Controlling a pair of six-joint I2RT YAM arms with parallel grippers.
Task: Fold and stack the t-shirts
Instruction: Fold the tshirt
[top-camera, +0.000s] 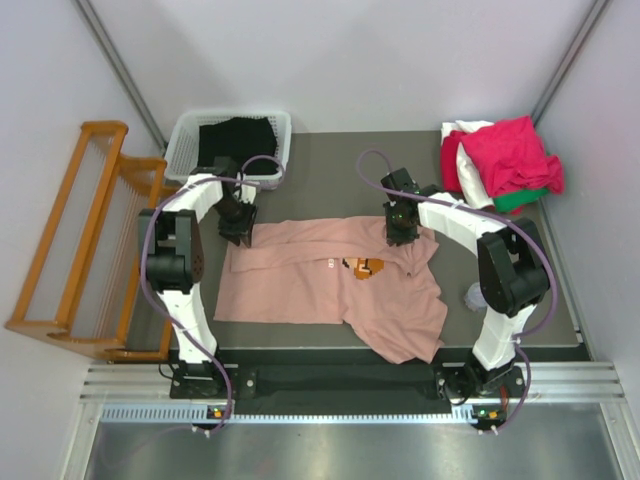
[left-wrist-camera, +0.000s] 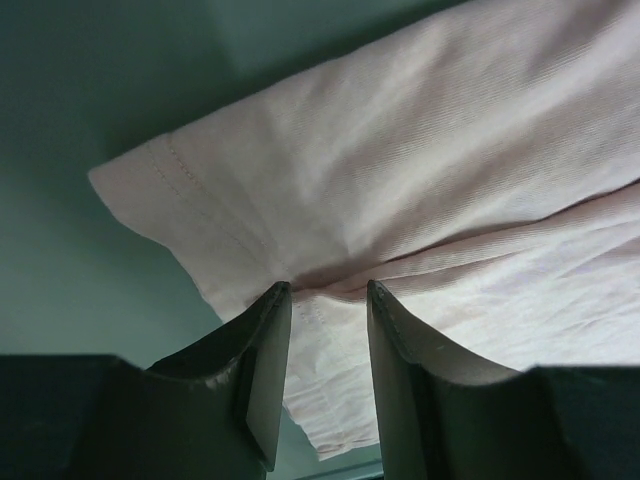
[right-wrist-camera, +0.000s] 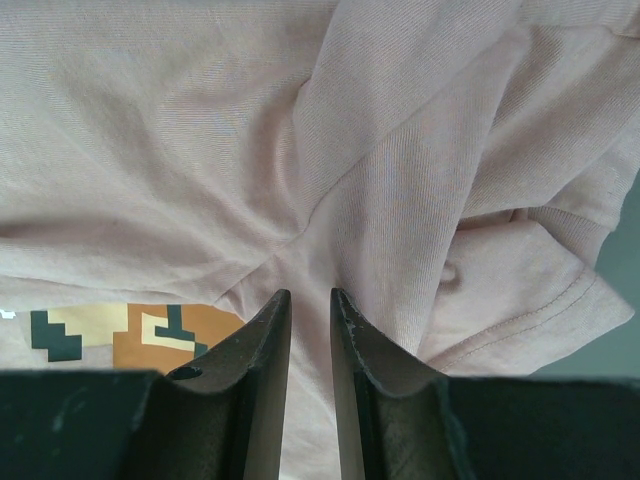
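the left gripper (left-wrist-camera: 328, 288) is partly closed over a ridge of the pink t-shirt (top-camera: 320, 290). creases run into the gap between its jaws. a stitched edge (left-wrist-camera: 170, 190) juts out just to its left, lifted off the counter (top-camera: 330, 180). the right gripper (right-wrist-camera: 309, 293) is narrower and closed on a bunch of the same cloth, with folds fanning out from its tips. the pixel print (right-wrist-camera: 150, 335) lies just to its left and a sleeve (right-wrist-camera: 540, 300) to its right.

the far edge of the shirt runs between the two grippers. the rest spreads from them toward the arm bases, rumpled, and reaches the near edge of the counter. beyond the right gripper, off to its right, sits a pile of t-shirts (top-camera: 505, 160) in crimson, white and green. beyond the left gripper stands a white basket (top-camera: 180, 150) with dark cloth in it.

this looks like the first fold of the pink shirt, with only the right gripper holding the cloth so far and a strip along the far side already folded over. the next move likely calls for the left gripper to close on the cloth, then for both grippers to rise together, keep the cloth taut between them, and carry that edge toward the near side. they should lay it down evenly before letting go.
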